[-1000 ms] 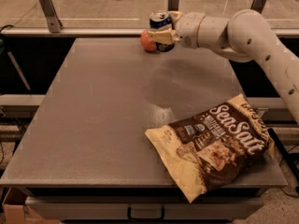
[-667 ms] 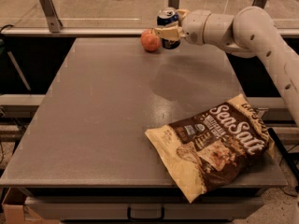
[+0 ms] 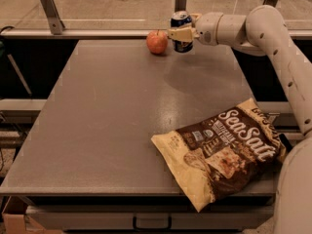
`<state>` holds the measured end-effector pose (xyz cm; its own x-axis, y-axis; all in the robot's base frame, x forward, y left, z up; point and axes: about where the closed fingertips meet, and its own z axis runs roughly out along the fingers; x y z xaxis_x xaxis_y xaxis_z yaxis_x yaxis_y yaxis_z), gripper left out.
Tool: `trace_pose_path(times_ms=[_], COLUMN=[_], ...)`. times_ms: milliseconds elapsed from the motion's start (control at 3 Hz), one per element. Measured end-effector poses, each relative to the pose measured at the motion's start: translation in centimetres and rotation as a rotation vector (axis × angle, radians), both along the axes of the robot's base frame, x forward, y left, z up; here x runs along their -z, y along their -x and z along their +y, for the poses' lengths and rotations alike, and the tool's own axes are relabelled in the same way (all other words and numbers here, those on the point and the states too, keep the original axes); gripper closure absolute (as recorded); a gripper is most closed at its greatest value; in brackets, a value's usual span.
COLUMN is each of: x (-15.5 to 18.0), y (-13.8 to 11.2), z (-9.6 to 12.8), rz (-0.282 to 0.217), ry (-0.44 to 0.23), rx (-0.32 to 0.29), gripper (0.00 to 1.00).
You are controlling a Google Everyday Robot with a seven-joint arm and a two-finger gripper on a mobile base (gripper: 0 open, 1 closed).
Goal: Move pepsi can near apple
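Observation:
The pepsi can [image 3: 181, 21] is dark blue with a silver top and stands upright at the far edge of the grey table [image 3: 107, 126]. The red-orange apple [image 3: 157, 42] sits just to its left, a small gap apart. My gripper [image 3: 181, 33] reaches in from the right at the can, with one tan finger [image 3: 179, 33] across the can's front. The can's lower part is partly hidden behind that finger.
A brown and yellow Sea Salt chip bag [image 3: 222, 152] lies at the table's near right corner, overhanging the front edge. A metal rail with upright posts [image 3: 48, 6] runs behind the table's far edge. My white arm [image 3: 273, 38] spans the right side.
The gripper and can have moved right and back, away from the apple's front. The apple is now fully in view to the can's left.

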<state>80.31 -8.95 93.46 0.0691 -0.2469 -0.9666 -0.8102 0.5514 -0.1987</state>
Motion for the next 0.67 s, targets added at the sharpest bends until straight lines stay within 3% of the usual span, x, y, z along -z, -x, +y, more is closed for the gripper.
trace_pose_path(times_ms=[667], x=[2.22], y=[-1.50], z=[0.16], rz=[0.044], ry=[-0.070], rx=[-0.019], gripper=[0.37])
